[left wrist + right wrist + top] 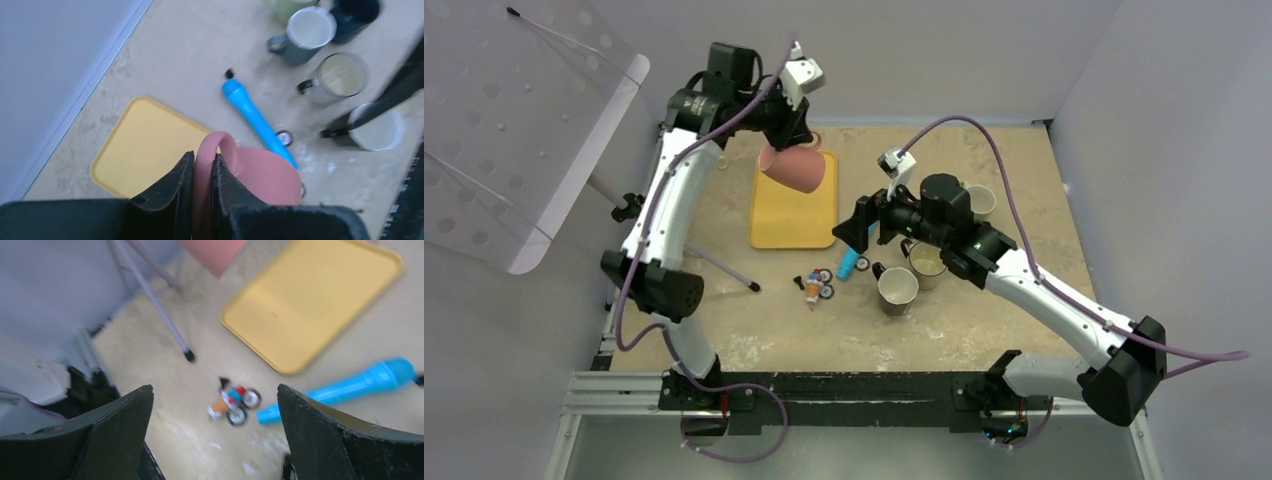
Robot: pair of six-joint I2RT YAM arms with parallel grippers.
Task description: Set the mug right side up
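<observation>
Beige table [984, 330], yellow tray [792, 215], blue cylinder [850, 263], toy motorbike [816, 287], upright mugs [897, 290]

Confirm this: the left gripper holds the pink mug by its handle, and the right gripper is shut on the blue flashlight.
Wrong on the right gripper: it is open and empty, as the right wrist view shows, with the blue flashlight lying on the table. The left gripper does hold the pink mug by its handle.

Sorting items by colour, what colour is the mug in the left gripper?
Dusty pink; the mug shows best in the left wrist view.
</observation>
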